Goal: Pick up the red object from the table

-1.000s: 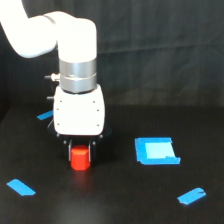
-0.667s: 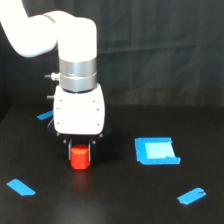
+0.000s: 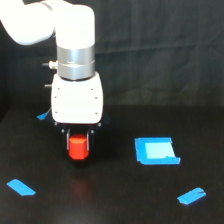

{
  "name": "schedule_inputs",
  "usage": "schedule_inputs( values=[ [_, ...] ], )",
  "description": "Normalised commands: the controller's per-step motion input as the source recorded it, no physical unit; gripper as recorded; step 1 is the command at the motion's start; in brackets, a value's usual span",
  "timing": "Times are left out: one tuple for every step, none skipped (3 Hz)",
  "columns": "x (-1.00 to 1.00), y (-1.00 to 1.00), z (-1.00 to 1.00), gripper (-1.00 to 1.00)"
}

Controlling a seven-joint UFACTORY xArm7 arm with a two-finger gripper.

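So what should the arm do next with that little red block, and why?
Probably keep lifting straight up. The red block sits between the fingers of the gripper, apparently just clear of the black table, with a faint reddish reflection beneath it. More height would confirm the pick.

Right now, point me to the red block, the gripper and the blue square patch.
red block (image 3: 78,148), exterior view, front face.
gripper (image 3: 78,145), exterior view, midway between fingertips.
blue square patch (image 3: 156,150), exterior view, pale centre.
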Motion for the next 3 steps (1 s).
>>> schedule_inputs(
  values=[
    [-0.03,0.06,0.97,-1.00],
    [0.11,0.12,0.97,-0.99],
    [0.11,0.11,1.00,-0.95]
  ],
)
